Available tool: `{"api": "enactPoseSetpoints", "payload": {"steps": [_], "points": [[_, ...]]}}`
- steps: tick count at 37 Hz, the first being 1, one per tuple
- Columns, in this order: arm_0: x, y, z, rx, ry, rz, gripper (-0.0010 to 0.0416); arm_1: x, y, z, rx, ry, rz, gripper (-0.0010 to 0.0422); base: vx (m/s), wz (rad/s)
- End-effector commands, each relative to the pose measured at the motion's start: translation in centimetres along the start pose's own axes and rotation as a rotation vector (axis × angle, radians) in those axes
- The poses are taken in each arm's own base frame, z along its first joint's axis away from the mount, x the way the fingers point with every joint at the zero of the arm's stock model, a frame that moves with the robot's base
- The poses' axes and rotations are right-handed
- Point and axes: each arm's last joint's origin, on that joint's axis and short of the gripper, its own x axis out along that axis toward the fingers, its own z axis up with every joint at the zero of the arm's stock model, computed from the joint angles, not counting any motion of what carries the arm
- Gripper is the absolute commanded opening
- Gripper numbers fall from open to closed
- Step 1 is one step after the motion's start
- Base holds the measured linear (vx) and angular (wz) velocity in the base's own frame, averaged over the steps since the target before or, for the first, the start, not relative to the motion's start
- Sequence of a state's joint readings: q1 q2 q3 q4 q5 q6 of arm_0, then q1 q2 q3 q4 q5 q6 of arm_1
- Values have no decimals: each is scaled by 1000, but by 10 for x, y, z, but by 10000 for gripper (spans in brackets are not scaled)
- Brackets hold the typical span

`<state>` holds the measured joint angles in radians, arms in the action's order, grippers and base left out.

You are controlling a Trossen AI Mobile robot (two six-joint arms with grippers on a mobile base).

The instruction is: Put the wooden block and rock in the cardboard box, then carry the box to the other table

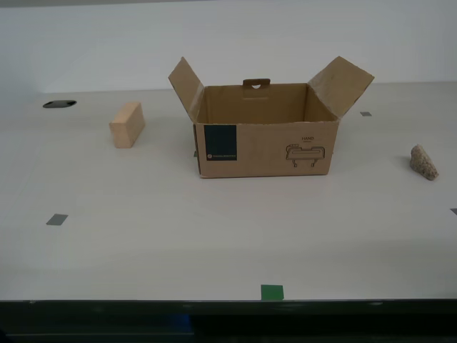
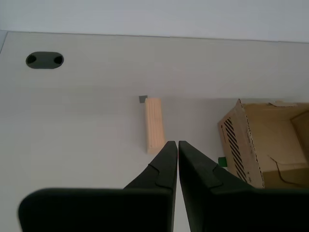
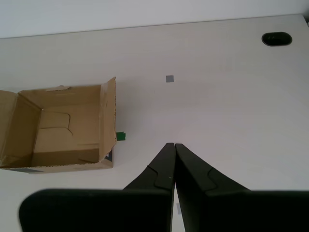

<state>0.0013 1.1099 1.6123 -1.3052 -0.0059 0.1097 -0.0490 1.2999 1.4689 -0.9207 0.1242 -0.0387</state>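
Wooden block (image 2: 154,124), pale with smooth faces, lies on the tabletop (image 1: 214,243) just beyond your second pincer (image 2: 177,145), whose jaws are pressed together, empty. Cardboard box (image 1: 264,136) stands with its flaps spread, likely ready for loading. Your first pincer (image 3: 174,146) is likewise closed, empty. Rough speckled rock (image 1: 423,162) sits well apart from the box.

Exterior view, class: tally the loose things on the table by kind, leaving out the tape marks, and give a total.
Cardboard box: 1
Wooden block: 1
Rock: 1
Total: 3
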Motion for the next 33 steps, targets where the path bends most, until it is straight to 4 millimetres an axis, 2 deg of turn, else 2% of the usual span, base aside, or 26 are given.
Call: {"api": "enactPoseSetpoints", "payload": {"steps": [1, 7, 15, 22, 33], "points": [[0, 0, -1, 3, 13, -1, -1, 9, -3, 12, 28, 33, -12, -1, 0, 0], [3, -1, -5, 2, 47, -5, -1, 33, -8, 29, 71, 102, -29, 0, 0, 0], [7, -1, -7, -1, 96, -10, -1, 62, -19, 39, 110, 272, -54, 0, 0, 0], [16, -1, -11, -4, 201, -21, -1, 77, -33, 52, 166, 313, -69, 0, 0, 0], [22, -1, -9, -2, 226, -24, 0, 90, -33, 63, 150, 343, -63, 0, 0, 0]]}}
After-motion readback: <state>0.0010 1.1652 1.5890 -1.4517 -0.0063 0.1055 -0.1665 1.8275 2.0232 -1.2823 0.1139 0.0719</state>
